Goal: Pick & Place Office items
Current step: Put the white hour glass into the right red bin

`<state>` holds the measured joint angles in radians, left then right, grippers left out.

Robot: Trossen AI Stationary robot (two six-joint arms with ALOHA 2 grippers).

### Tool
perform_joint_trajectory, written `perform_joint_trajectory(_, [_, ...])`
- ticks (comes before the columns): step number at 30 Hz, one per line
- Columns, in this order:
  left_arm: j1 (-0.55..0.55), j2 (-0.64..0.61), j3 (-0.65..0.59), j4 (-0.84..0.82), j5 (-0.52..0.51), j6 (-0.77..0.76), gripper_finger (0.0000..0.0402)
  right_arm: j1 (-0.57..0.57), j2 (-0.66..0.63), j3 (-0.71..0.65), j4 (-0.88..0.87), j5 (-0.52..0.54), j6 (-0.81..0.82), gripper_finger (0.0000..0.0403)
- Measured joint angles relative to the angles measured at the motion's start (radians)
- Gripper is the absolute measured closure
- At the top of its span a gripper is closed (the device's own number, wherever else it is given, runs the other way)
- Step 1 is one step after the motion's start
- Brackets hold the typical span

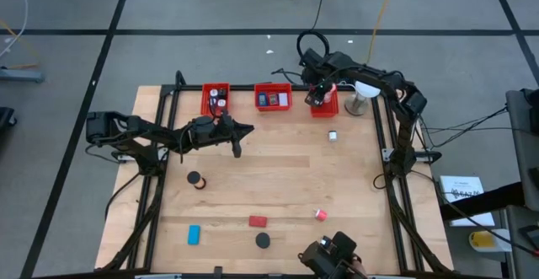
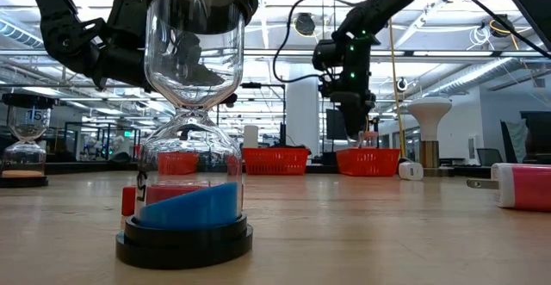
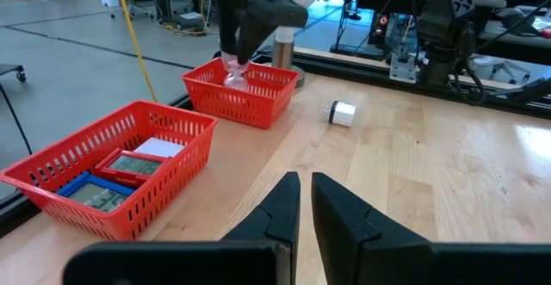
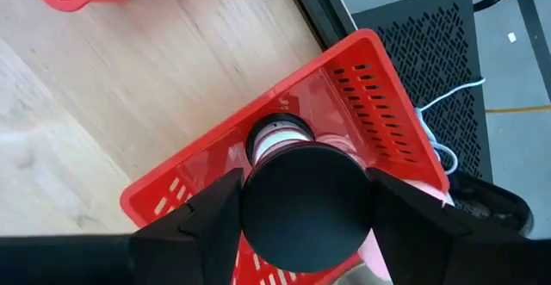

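My right gripper [image 1: 320, 92] is over the right red bin [image 1: 330, 107] at the far edge, half open around a small hourglass with a black round cap [image 4: 301, 203] and a clear body with pink inside [image 3: 234, 74]. My left gripper [image 3: 306, 207] is shut and empty above the table near the left bin [image 1: 216, 99]. On the table lie a white item [image 1: 333, 136], a pink item [image 1: 321, 215], a red block [image 1: 258, 222], a blue block [image 1: 194, 234] and two black-capped hourglasses [image 1: 264, 240] [image 1: 195, 179]. My right gripper has the hourglass's black round cap [image 4: 258, 233] between its two fingers, one on each side of it. The fingers point down from above. The hourglass is upright below them, its clear body [image 2: 368, 139] at the bin's rim; whether it touches the bin's floor I cannot tell.
The middle bin [image 1: 273, 98] holds flat red and blue calculators [image 3: 112, 169]. A white round lamp [image 1: 362, 93] stands right of the right bin. A blue-sand hourglass [image 2: 185, 130] stands close in the low view. Black frame rails [image 1: 396, 195] run along the table's sides.
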<state>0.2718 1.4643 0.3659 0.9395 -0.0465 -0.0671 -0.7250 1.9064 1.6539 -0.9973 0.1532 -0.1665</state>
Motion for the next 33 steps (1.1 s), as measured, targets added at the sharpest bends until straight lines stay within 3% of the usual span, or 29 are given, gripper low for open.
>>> perform_joint_trajectory(20, [0.000,0.000,0.000,0.000,0.000,0.000,0.0364,0.000,-0.001,-0.032,0.101,0.005,-0.003,0.0170])
perform_joint_trajectory(33, [0.000,0.000,0.000,0.000,0.000,0.000,0.0364,0.002,-0.020,-0.032,0.119,0.065,-0.024,0.0111])
